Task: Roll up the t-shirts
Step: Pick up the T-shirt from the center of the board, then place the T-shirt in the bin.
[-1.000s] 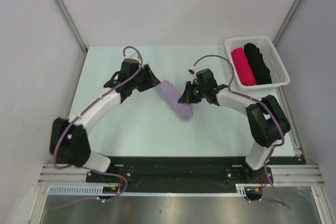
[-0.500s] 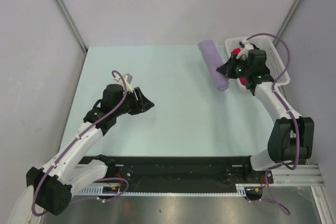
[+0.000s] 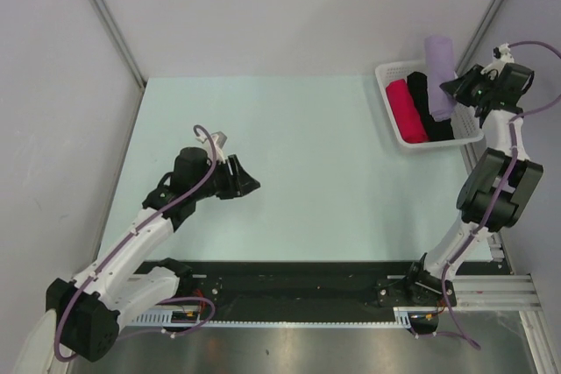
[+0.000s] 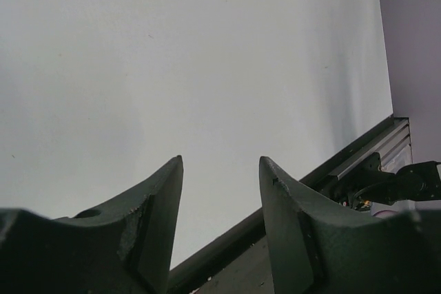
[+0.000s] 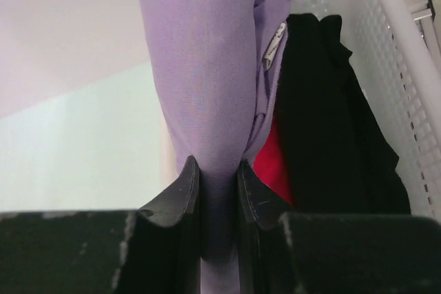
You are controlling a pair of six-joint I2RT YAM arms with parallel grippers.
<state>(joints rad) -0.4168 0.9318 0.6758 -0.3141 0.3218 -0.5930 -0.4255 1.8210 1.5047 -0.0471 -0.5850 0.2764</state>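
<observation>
A rolled lavender t-shirt [image 3: 439, 74] hangs over the right side of the white basket [image 3: 391, 127], held up by my right gripper [image 3: 454, 92]. In the right wrist view the purple roll [image 5: 207, 67] is pinched between both fingers, so that gripper [image 5: 217, 173] is shut on it, above a black roll [image 5: 331, 122] and a red roll [image 5: 272, 166]. My left gripper [image 3: 250, 183] hovers over the left middle of the table. Its fingers [image 4: 155, 218] stand apart with nothing between them, and the gripper [image 4: 220, 170] looks down at bare table.
The basket holds a red rolled shirt [image 3: 406, 110] and a black one [image 3: 428, 104]. The basket's perforated wall [image 5: 393, 53] runs close on the right of the hanging roll. A metal rail [image 4: 358, 160] edges the table near the left gripper. Grey walls enclose the table.
The right arm carried the lavender roll from the table's middle up and right to above the basket. The left arm pulled back toward the near left, its gripper staying open.
</observation>
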